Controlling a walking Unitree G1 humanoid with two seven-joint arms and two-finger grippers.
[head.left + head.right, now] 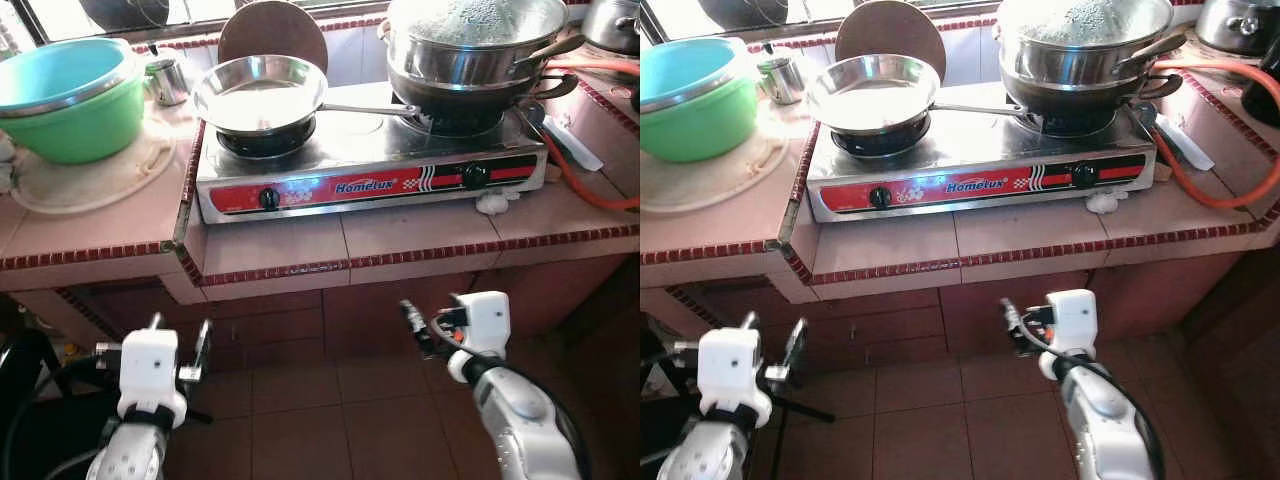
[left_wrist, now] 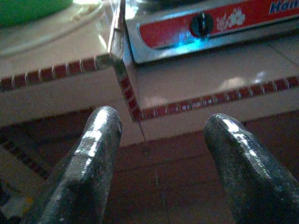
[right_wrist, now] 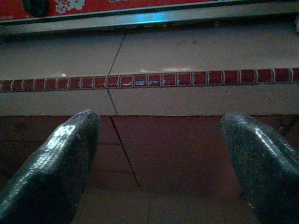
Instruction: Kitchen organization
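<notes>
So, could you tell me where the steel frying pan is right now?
The steel frying pan sits on the left burner of the stove, its handle pointing right toward the stacked pots, with the green basin to its left.

Both head eyes look down from above onto the tiled counter (image 1: 270,245) and gas stove (image 1: 370,160); each wrist camera, low and seemingly close, faces that counter's front edge and the stove's red panel (image 2: 215,21)
</notes>
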